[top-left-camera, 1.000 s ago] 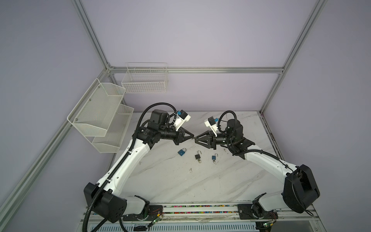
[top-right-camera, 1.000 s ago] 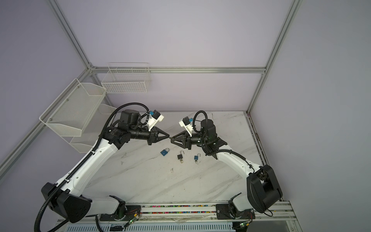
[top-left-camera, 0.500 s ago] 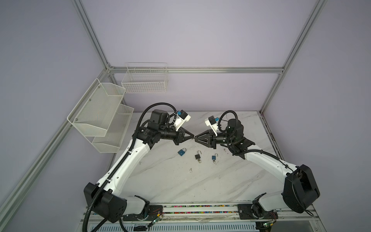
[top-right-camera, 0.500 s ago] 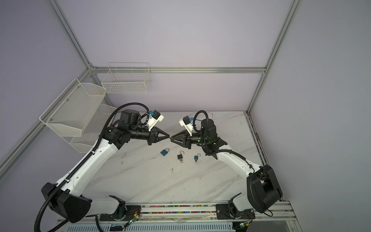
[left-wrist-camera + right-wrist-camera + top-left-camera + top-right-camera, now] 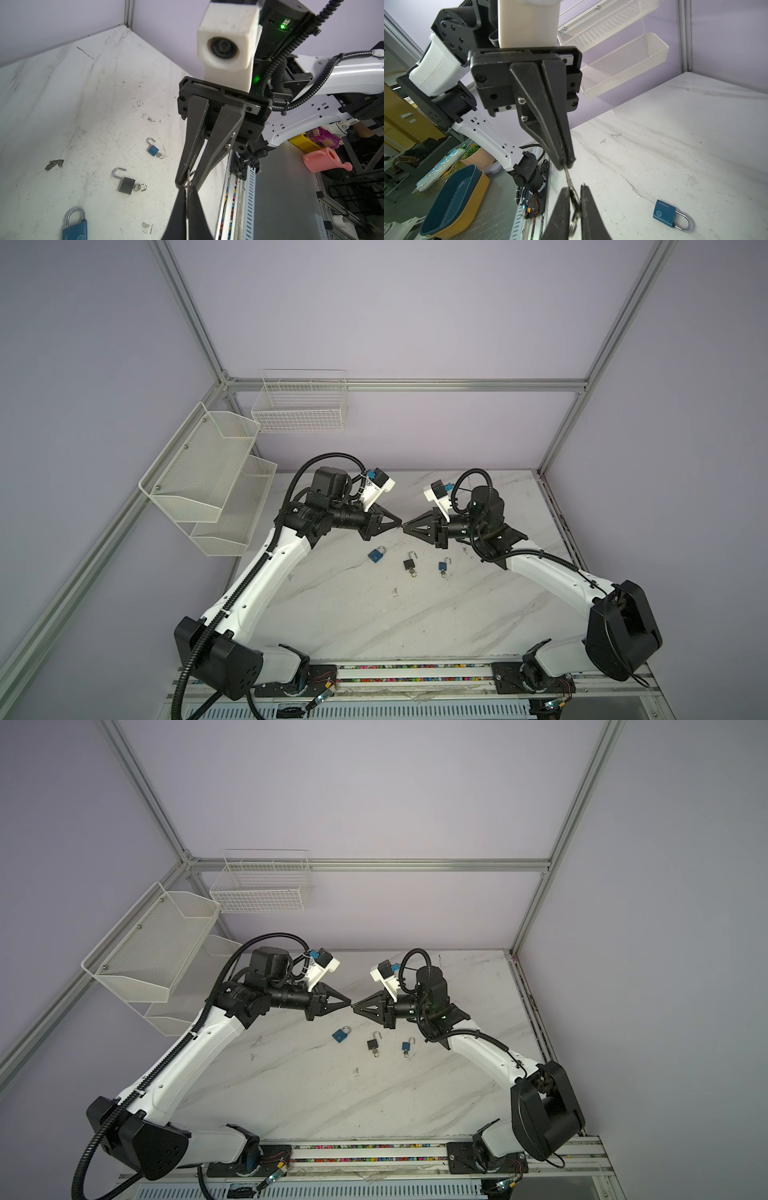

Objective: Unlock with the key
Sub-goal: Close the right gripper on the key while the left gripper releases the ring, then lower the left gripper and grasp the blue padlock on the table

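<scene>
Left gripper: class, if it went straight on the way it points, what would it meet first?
The right gripper, facing it tip to tip. The key that the left gripper holds reaches between the right gripper's fingers, so contact would likely come almost at once.

On the table (image 5: pixel 353 614) mid-frame, left padlock (image 5: pixel 376 554), middle padlock (image 5: pixel 409 564), right padlock (image 5: pixel 443 566) sit in a row beneath the key (image 5: pixel 568 177).

White arm links (image 5: pixel 274 572), black joints (image 5: pixel 220 659), ribbed cable (image 5: pixel 274 66) (black), white camera housing (image 5: pixel 228 22), tapered black jaws
</scene>
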